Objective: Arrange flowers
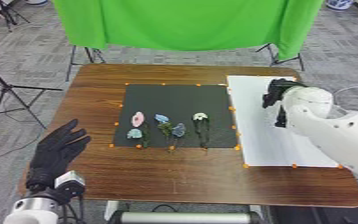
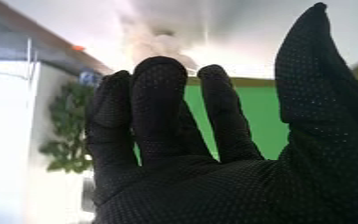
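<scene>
In the head view, my right hand (image 1: 279,91) is over the upper part of the white sheet (image 1: 260,145). In the right wrist view, my right hand (image 2: 211,185) has its fingers and thumb extended; a leafy green plant appears in the background beyond them, and the hand is empty. On the black mat (image 1: 171,95) lie a pink flower (image 1: 137,119), a light blue one (image 1: 162,118), a pale teal one (image 1: 135,133), a blue-grey one (image 1: 179,129) and a white one (image 1: 200,116). My open left hand (image 1: 58,147) is left of the mat.
Orange markers line the edges of the mat and sheet on the brown table (image 1: 175,175). A green cloth (image 1: 184,25) hangs beyond the far edge, and a black tripod (image 1: 8,90) stands on the floor to the left.
</scene>
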